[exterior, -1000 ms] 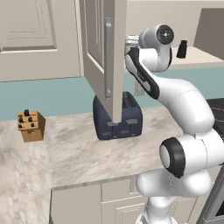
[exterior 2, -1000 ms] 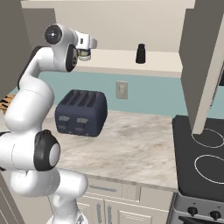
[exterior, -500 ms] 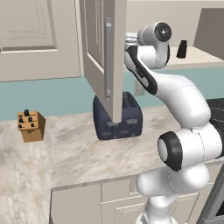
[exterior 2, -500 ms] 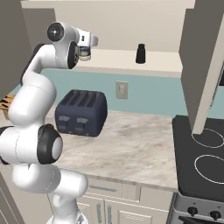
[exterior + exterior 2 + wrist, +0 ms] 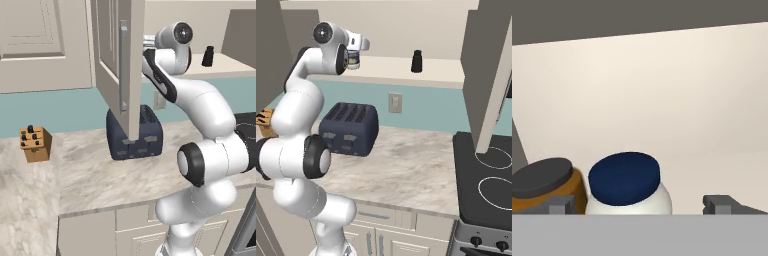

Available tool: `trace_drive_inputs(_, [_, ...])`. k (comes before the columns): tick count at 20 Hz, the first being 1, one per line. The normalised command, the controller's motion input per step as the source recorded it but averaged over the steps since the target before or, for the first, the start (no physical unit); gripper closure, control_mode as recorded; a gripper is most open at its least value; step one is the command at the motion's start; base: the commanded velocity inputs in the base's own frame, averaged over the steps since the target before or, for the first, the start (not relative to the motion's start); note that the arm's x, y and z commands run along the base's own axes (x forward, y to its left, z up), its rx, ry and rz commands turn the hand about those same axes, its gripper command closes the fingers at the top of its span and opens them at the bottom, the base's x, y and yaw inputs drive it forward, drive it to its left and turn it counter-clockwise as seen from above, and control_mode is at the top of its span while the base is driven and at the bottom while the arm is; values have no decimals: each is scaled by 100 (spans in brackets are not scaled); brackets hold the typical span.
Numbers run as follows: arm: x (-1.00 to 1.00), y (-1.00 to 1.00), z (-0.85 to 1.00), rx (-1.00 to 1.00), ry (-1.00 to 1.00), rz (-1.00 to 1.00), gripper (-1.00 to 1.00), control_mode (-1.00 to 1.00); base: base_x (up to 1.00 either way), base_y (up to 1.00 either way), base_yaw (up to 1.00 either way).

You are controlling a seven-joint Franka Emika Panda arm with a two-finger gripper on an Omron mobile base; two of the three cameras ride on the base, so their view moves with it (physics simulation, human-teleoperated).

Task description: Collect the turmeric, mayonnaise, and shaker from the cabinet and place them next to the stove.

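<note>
The mayonnaise (image 5: 626,181), a white jar with a dark blue lid, stands between the two fingertips of my open gripper (image 5: 639,204), nearer the left one and not clamped. Touching its left side is the turmeric (image 5: 543,184), an orange-brown jar with a dark lid. From the right base view my gripper (image 5: 356,54) is at the left end of the cabinet shelf (image 5: 406,74), over a jar (image 5: 352,61). The black shaker (image 5: 416,61) stands alone further right on the shelf; it is also in the left base view (image 5: 208,56). The stove (image 5: 491,180) lies at the right.
The open cabinet door (image 5: 117,55) with its silver handle (image 5: 123,65) hangs just left of my arm. A second open door (image 5: 491,65) hangs above the stove. A dark blue toaster (image 5: 348,129) sits on the counter below the shelf, and a knife block (image 5: 35,144) stands far left.
The hand has crept slightly upward at the shelf. The jaws have stayed wide, and the jars and shaker have not moved.
</note>
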Motion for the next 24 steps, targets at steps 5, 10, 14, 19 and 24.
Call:
trace_drive_inputs(5, [17, 6, 0, 0, 5, 0, -100, -100, 0, 0, 0])
trace_drive_inputs(10, [18, 10, 0, 0, 5, 0, -100, -100, 0, 0, 0])
trace_drive_inputs(14, [17, 12, 0, 0, 3, 0, -100, -100, 0, 0, 0])
trace_drive_inputs(19, [13, 7, -1, 0, 4, 0, 100, -100, 0, 0, 0])
trace_drive_inputs(24, [13, 3, -4, 0, 3, 0, 100, -100, 0, 0, 0])
